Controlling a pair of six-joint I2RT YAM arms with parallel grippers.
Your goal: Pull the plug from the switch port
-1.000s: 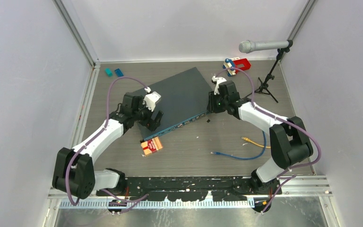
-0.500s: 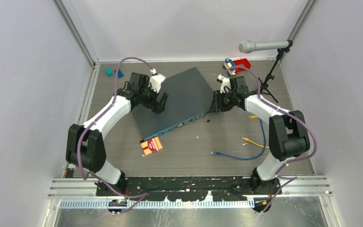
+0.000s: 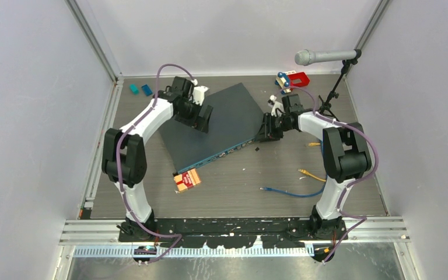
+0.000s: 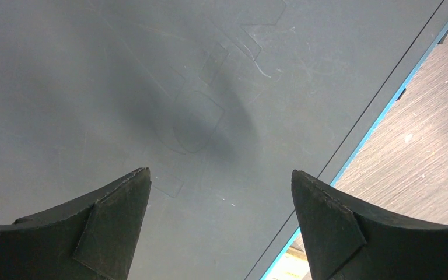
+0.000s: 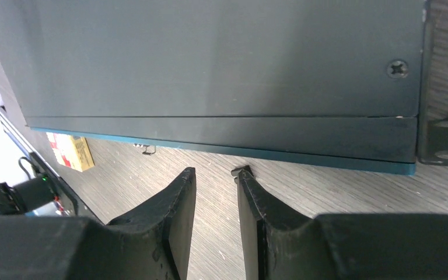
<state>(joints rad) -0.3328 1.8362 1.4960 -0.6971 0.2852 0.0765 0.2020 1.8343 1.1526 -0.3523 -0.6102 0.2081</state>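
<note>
So, nearest us on the tabletop (image 3: 233, 186), a blue cable (image 3: 294, 195) lies loose on the right w/ a yellow-tipped cable (image 3: 307, 172) just behind it. Both are well apart from the switch. A small red-and-yellow box (image 3: 187, 179) sits just off the switch's near corner.

Next, the switch (image 3: 224, 119) lies diagonally mid-tabletop, dark top up, its teal front edge (image 3: 224, 153) turned toward near-right. We see the right fingers (image 3: 266, 132) at the right end of that edge, by the corner. In the right wrist view they're low over the tabletop w/ only a narrow gap btwn them and nothing in it. The tips point at the teal strip and stop just beside it; touching or not, we can't tell. A tiny dark bit (image 3: 257, 149) lies on the tabletop near them, too small to identify.

Further back, the left fingers (image 3: 202, 121) are over the far-left part of the switch top. In the left wrist view they're spread wide w/ bare grey top btwn them, gripping nothing. Whether they touch the top we can't tell.

Farthest off, a red-and-blue object (image 3: 292, 78) sits near the switch's far-right side. Two small blocks, teal (image 3: 133, 89) and blue (image 3: 146, 89), lie at far left, and a mic on a stand (image 3: 321, 56) is at right.
</note>
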